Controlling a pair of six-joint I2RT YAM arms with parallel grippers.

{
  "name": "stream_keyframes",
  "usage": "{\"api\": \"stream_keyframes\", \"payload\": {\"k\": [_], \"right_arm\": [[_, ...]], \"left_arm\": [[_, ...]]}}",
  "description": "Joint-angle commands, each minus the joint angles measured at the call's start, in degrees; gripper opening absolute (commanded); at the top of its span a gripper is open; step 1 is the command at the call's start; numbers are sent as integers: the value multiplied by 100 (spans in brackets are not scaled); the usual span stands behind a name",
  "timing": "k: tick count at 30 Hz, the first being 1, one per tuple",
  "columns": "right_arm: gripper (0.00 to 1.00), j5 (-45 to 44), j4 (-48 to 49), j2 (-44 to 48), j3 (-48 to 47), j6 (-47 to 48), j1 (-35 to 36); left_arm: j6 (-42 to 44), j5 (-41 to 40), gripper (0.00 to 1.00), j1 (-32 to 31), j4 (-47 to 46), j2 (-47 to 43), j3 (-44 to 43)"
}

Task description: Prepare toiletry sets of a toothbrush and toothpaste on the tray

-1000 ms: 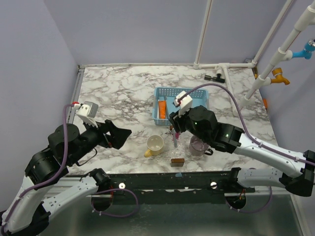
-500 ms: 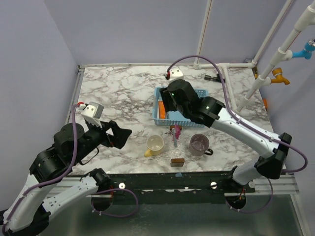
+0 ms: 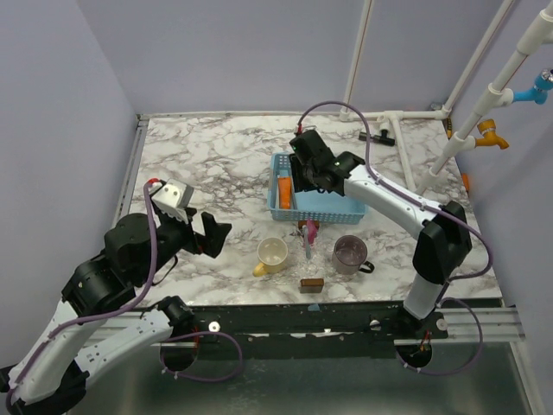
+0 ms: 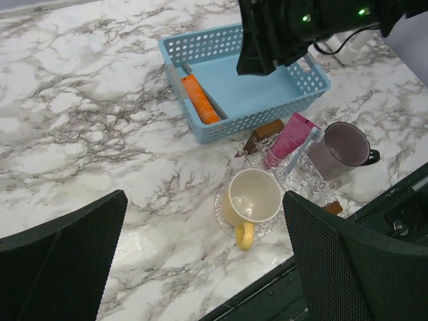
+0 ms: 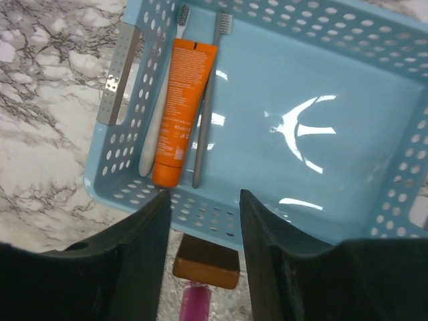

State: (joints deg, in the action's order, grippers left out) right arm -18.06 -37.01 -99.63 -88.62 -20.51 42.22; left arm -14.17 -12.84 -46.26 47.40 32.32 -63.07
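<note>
Marble-patterned tabletop (image 3: 199, 156), enclosed by lilac walls, carries all items noted. Right gripper (image 5: 204, 200) hangs over the near wall of the blue perforated basket (image 5: 221, 215), jaws apart with nothing between them. Inside the basket, against its left wall in the top external view, an orange toothpaste tube (image 5: 179, 114) lies flat between a white toothbrush (image 5: 160, 100) and a grey toothbrush (image 5: 208, 100), all three side by side and parallel; the rest of the basket floor is bare. Just outside the near wall sits a brown block (image 5: 207, 261). Nearer the arm bases, a clear tray (image 4: 294, 170) holds a pink tube (image 4: 287, 139) and a pale-handled toothbrush (image 4: 302, 146), both lying down. A yellow mug (image 4: 251, 200) stands upright to the tray's left and a purple mug (image 4: 341, 147) to its right, each close beside it. Left gripper (image 4: 204, 200) is held above the table's left portion, well apart from the basket, jaws spread fully wide and empty.
</note>
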Motion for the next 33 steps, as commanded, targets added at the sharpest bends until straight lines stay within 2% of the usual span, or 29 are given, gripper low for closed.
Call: {"api": "stream_keyframes", "payload": {"k": [1,5,12,24,33], "right_arm": [[46,500,292,-418,140,-319,-201],[46,611,911,-655,485,-370,-264],[46,618,1243,-1345,310,-553,-336],[42,306,1166,-2080,-10,-770,-348],[34,144,806,-2565,-502,-725,-347]], "left_arm": [[344,-13,99,-19,-340,-159,102],[380,151,99,-21,-344,-175,257],[253,761,99,-15,-249,-30,534],[-137,682,99,-19,-193,-797,1013],[-199,585,99,-16,51,-1110,1066]]}}
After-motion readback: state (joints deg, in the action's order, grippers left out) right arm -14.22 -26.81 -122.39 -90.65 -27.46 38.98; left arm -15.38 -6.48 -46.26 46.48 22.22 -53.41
